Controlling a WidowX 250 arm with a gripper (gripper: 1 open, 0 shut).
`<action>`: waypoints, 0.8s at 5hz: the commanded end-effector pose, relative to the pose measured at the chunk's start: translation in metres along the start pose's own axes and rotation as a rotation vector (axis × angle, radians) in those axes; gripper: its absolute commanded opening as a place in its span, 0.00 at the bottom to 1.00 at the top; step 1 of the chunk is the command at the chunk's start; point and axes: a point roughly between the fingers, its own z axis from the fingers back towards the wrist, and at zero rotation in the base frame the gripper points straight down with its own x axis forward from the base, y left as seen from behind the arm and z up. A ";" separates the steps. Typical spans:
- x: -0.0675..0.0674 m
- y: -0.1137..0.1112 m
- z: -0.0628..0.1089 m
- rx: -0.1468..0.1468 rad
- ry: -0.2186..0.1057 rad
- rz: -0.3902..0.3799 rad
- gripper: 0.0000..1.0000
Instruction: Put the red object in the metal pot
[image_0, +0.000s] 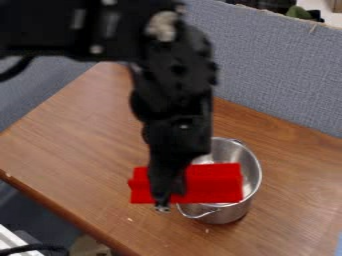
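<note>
A black claw (163, 190) grips a red block (187, 184), held above the bench (67, 130) at the steel pot's (230, 190) nine o'clock rim.

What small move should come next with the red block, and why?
Probably shift it right until it is over the pot's opening, then lower. The gripper holds the red object lifted, but its left half hangs past the left rim of the metal pot, so a release now would likely miss or catch the rim.
</note>
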 end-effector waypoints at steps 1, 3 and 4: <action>0.009 -0.008 -0.019 0.001 -0.080 -0.222 0.00; -0.015 0.021 -0.021 -0.045 -0.138 -0.526 0.00; -0.044 0.062 -0.006 -0.078 -0.138 -0.603 0.00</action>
